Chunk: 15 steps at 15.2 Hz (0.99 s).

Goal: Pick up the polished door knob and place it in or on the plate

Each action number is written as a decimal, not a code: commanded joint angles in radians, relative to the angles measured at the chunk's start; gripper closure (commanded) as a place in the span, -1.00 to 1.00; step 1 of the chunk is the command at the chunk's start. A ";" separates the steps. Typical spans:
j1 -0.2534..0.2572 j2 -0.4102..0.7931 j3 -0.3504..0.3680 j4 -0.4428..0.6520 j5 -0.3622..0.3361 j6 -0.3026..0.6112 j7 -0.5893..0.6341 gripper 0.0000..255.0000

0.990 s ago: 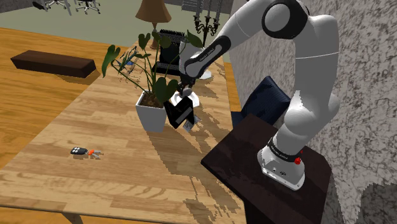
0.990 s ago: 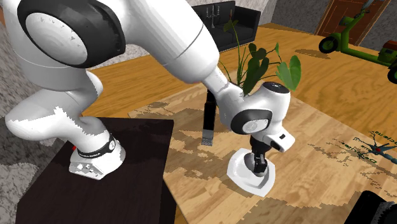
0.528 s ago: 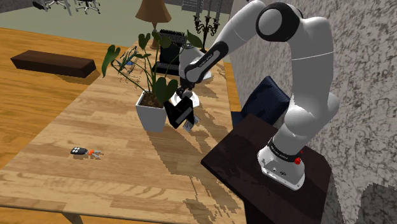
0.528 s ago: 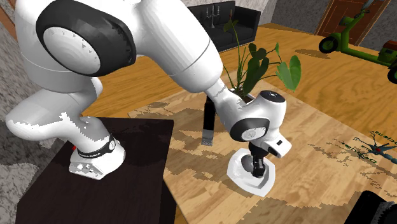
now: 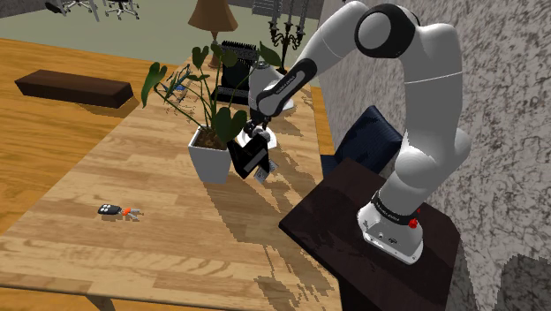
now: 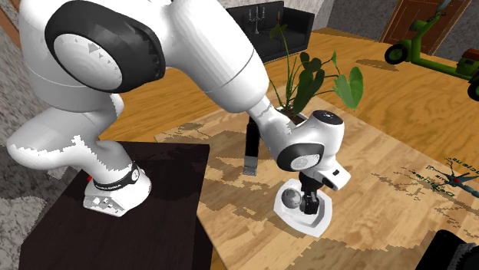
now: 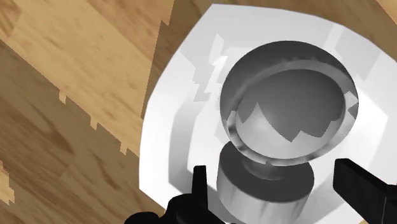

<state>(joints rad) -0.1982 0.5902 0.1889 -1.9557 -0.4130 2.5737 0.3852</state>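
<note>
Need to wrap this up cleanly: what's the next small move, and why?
Probably lift the gripper straight up. The door knob rests in the white plate, and the fingers stand apart, clear of its base on both sides, so it looks released; a straight lift avoids knocking it.

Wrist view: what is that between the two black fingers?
The shiny grey door knob: its stem stands between the open fingers, resting in the white plate, as the wrist view shows.

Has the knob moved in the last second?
Yes: the knob has shifted toward the plate's edge at the second exterior view's left, out from the gripper.
</note>
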 commanded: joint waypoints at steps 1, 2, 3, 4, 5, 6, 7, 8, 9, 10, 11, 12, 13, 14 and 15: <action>0.000 0.001 0.000 -0.001 0.000 0.000 0.000 -1.00; 0.000 0.000 0.000 -0.001 0.000 0.000 0.000 -1.00; 0.000 0.000 0.001 -0.002 0.000 0.000 0.000 -1.00; 0.001 0.003 0.000 0.002 0.000 -0.001 0.001 -1.00; -0.004 -0.026 0.010 -0.008 0.011 -0.021 -0.007 -1.00; -0.009 -0.055 0.020 -0.015 0.022 -0.041 -0.014 -1.00; -0.014 -0.083 0.030 -0.022 0.034 -0.062 -0.022 -1.00; -0.017 -0.105 0.037 -0.026 0.044 -0.080 -0.028 -1.00; -0.017 -0.105 0.037 -0.026 0.044 -0.079 -0.028 -1.00; -0.017 -0.105 0.037 -0.026 0.044 -0.079 -0.028 -1.00; -0.017 -0.105 0.037 -0.026 0.044 -0.079 -0.028 -1.00; -0.017 -0.105 0.037 -0.026 0.044 -0.079 -0.028 -1.00; -0.017 -0.105 0.037 -0.026 0.044 -0.079 -0.028 -1.00; -0.017 -0.105 0.037 -0.026 0.044 -0.079 -0.028 -1.00; -0.017 -0.105 0.037 -0.026 0.044 -0.079 -0.028 -1.00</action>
<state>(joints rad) -0.2149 0.4858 0.2259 -1.9817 -0.3689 2.4944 0.3570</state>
